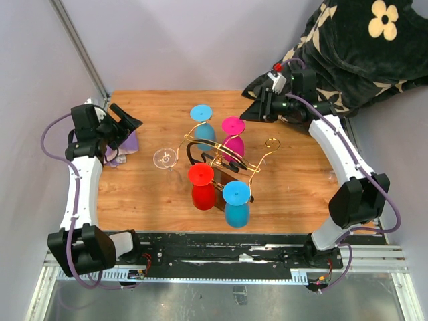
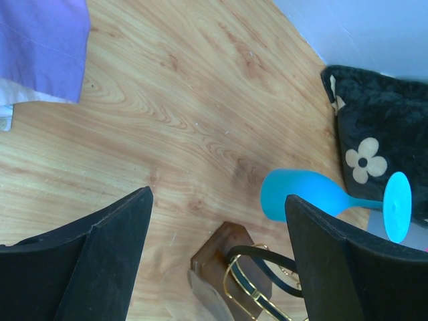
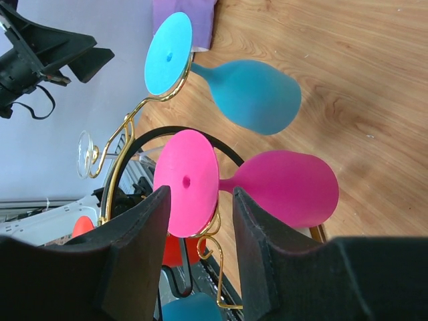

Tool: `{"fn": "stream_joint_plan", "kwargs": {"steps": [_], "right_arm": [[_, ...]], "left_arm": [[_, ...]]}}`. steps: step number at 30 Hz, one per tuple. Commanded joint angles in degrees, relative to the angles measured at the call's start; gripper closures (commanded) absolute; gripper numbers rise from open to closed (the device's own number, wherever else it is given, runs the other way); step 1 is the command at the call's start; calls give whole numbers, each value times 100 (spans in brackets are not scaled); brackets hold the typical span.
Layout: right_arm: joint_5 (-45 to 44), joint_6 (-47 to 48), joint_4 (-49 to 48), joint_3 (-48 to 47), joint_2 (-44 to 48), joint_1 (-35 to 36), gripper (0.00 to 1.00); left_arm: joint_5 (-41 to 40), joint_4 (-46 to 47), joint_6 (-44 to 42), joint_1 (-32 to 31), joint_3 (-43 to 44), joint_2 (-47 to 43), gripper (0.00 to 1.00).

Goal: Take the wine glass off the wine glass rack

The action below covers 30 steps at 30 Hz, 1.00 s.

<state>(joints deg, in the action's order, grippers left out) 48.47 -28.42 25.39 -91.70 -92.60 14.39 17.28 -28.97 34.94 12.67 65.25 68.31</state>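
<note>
The gold wire wine glass rack (image 1: 257, 160) stands mid-table on a dark brown base (image 2: 215, 257). Four coloured glasses hang on it upside down: a light blue one (image 1: 201, 114), a magenta one (image 1: 233, 126), a red one (image 1: 200, 175) and a second blue one (image 1: 236, 194). A clear glass (image 1: 164, 158) is at the rack's left scroll end; I cannot tell whether it hangs or stands. My right gripper (image 1: 253, 111) is open just behind the magenta glass (image 3: 287, 187), whose foot (image 3: 186, 180) shows between my fingers. My left gripper (image 1: 128, 123) is open and empty, left of the rack.
A purple cloth (image 1: 128, 143) lies under the left gripper at the table's left edge. A black flowered cushion (image 1: 354, 47) sits at the back right corner. Grey walls close the back and sides. The metal base rail (image 1: 221, 257) runs along the near edge.
</note>
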Motion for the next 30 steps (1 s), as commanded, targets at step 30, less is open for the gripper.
{"fn": "stream_joint_plan", "kwargs": {"steps": [30], "right_arm": [[-210, 76, 81, 5, 249, 442, 73]], "left_arm": [[222, -79, 30, -27, -4, -240, 13]]}}
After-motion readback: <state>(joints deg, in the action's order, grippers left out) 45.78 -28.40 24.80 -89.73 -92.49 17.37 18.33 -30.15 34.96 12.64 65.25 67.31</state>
